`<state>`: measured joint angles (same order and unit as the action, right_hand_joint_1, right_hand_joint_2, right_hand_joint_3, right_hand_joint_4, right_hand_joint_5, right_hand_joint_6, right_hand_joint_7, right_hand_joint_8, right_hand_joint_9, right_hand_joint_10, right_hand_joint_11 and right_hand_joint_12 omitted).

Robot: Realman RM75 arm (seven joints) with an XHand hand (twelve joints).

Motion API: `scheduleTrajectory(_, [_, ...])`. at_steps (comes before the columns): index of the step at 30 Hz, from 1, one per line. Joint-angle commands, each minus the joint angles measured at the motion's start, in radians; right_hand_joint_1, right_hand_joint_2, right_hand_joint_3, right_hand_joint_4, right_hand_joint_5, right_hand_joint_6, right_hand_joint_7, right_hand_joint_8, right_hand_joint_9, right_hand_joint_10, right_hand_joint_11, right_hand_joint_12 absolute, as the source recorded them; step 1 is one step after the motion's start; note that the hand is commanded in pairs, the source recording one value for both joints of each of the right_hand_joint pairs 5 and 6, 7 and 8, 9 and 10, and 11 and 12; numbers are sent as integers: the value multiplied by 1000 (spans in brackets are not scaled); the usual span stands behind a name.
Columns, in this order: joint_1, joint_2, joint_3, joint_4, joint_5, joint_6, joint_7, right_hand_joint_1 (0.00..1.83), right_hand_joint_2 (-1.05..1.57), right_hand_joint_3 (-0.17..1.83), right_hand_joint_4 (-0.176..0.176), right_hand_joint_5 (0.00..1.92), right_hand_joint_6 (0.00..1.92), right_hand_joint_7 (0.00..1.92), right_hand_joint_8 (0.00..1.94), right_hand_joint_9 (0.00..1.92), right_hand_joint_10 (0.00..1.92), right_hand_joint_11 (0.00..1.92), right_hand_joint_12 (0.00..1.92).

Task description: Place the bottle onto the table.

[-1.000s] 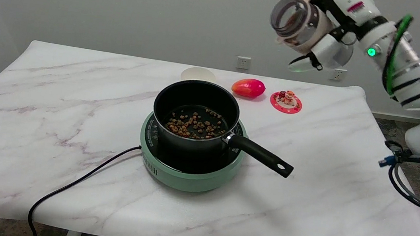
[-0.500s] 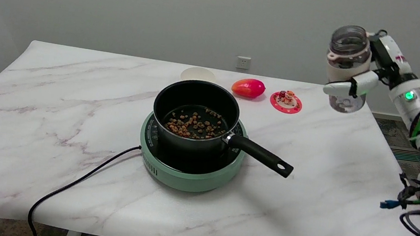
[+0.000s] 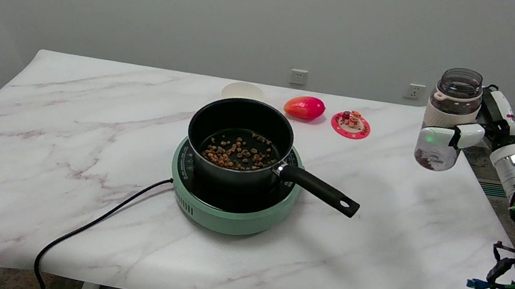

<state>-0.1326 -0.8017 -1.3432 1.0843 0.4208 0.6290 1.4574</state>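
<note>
A clear, lidless bottle (image 3: 448, 121) with a pale band below its neck and a little brown matter at its bottom hangs upright, mouth up, long axis vertical, above the right edge of the marble table (image 3: 93, 108). The right hand (image 3: 471, 130) grasps it around the middle, a white finger crossing the front; most of the hand shows to the right of the bottle. The base is clear of the tabletop.
</note>
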Motion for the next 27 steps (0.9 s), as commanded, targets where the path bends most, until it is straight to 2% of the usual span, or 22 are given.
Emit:
scheduleTrajectory(1, [252, -79, -248, -359, 126, 169, -10, 1364, 1255, 481, 0, 1920, 1920, 1920, 1920, 1408, 1408, 1251, 1251])
scheduleTrajectory(6, [419, -105, -380, -519, 126, 280, 9, 1357, 1272, 472, 0, 1920, 1920, 1920, 1920, 1401, 1401, 1245, 1245])
scheduleTrajectory(11, [483, -121, -437, -567, 128, 298, 24, 1360, 1260, 481, 0, 1920, 1920, 1920, 1920, 1395, 1395, 1239, 1239])
scheduleTrajectory(27, [489, -212, -461, -635, 128, 347, -22, 1371, 1221, 518, 0, 1920, 1920, 1920, 1920, 1381, 1381, 1224, 1224])
